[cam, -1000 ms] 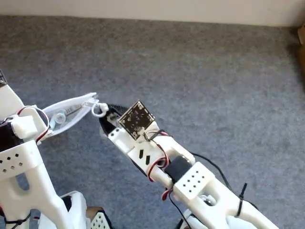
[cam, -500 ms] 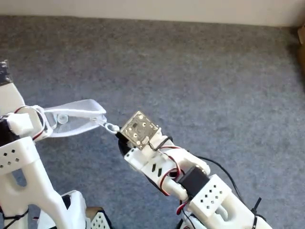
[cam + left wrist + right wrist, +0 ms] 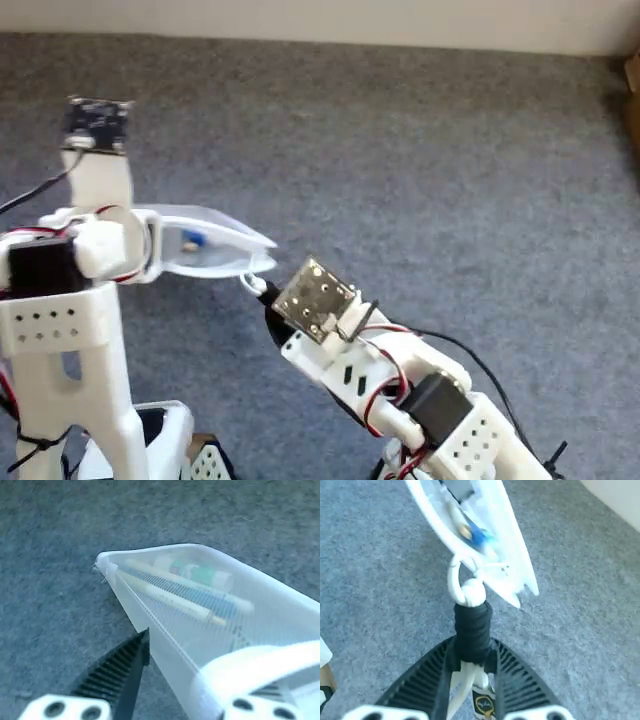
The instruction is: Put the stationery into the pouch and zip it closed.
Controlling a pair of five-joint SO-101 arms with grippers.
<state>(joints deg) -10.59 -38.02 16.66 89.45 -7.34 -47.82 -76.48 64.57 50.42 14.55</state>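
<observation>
- Grey, felt-like counter (image 3: 450, 150) is spreading under both arms, with the pouch (image 3: 205, 245) hanging above it toward the left edge.
- Right claw (image 3: 470, 655) is drawing back toward the near edge, clenched on the black-wrapped zip pull (image 3: 470, 627).
- Left claw (image 3: 185, 680) is partly open at the pouch's other end and has swung it round.
- Zip is still looking open.
- Pouch is showing as translucent white mesh, wedge-shaped, with slim pens (image 3: 180, 592) lying inside.
</observation>
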